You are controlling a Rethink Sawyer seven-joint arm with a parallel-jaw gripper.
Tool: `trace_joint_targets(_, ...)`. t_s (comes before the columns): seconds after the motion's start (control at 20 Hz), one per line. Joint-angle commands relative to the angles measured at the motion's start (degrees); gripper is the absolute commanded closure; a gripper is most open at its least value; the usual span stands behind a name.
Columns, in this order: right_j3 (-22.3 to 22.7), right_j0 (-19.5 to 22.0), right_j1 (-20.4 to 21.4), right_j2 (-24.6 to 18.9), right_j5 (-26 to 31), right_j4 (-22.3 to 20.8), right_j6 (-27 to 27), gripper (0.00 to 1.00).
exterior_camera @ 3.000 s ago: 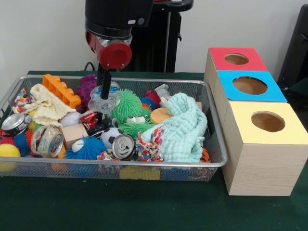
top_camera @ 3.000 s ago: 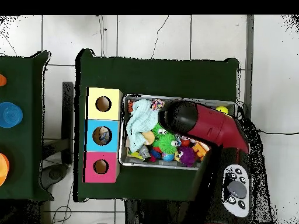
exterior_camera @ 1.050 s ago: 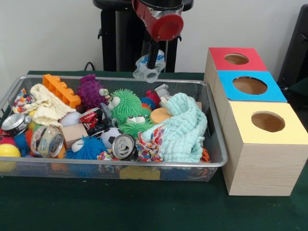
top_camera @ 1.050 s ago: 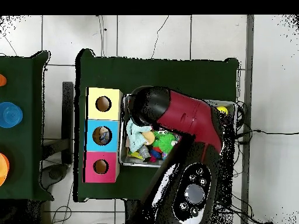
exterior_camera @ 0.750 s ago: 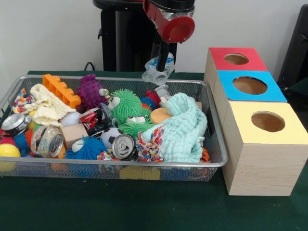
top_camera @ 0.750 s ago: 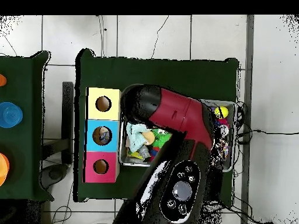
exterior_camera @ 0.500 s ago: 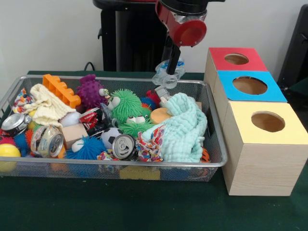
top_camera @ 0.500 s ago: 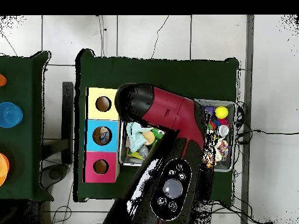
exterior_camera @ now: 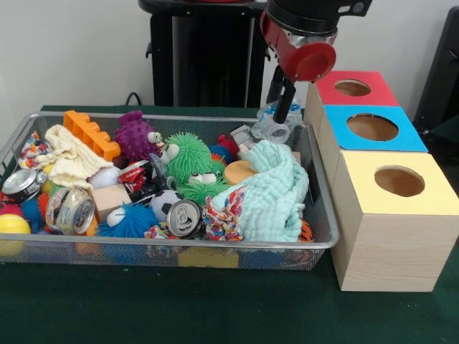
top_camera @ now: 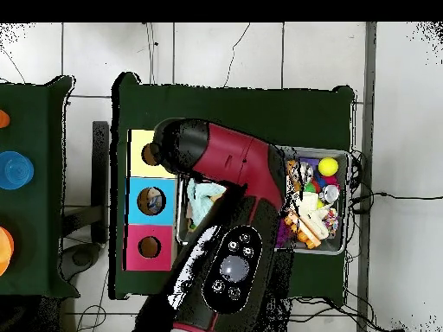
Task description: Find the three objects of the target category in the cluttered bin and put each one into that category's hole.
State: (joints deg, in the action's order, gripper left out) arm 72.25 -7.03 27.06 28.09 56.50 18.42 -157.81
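Bottle in the air beside the red box

I am watching the gripper (exterior_camera: 285,109) pinching a clear bottle (exterior_camera: 274,123), which is hanging under its fingers above the bin's (exterior_camera: 320,215) far corner; the red box's hole (exterior_camera: 352,87) is lying off to the side.

Lighting pretty even and bright from where I sit, soft overhead light, no hard shadows. Faint shade under bin (exterior_camera: 326,240) rim on green table (exterior_camera: 215,308). Small glare on crushed can (exterior_camera: 184,217) top and on my red arm (top_camera: 251,164) shell. Front view fairly crisp; overhead softer, fine clutter detail mushy.
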Motion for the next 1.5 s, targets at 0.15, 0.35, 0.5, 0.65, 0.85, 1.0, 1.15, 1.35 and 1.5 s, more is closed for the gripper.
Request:
trace_joint_targets(0.15, -1.9, -0.3, -3.0, -0.4, 6.5, 2.4, -17.4, 1.0)
trace_joint_targets(0.35, -4.1, -0.8, -3.1, 0.4, 9.4, 3.1, -18.3, 1.0)
trace_joint_targets(0.5, -3.6, -1.2, -2.6, 0.9, 9.6, 3.6, -18.2, 1.0)
trace_joint_targets(0.65, -3.4, -1.4, -1.6, 1.4, 11.1, 3.7, -18.0, 1.0)
trace_joint_targets(0.85, -6.6, -1.2, -0.8, 2.6, 16.5, 3.6, -17.9, 1.0)
trace_joint_targets(1.0, -9.1, -0.6, -0.8, 2.8, 19.8, 3.7, -17.9, 1.0)
trace_joint_targets(1.15, -8.9, -0.6, -0.9, 3.0, 19.0, 4.2, -18.3, 1.0)
trace_joint_targets(1.35, -9.8, -1.0, -1.2, 3.7, 19.5, 4.8, -19.5, 1.0)
trace_joint_targets(1.5, -10.9, -1.8, -2.1, 4.1, 20.0, 5.6, -21.4, 1.0)
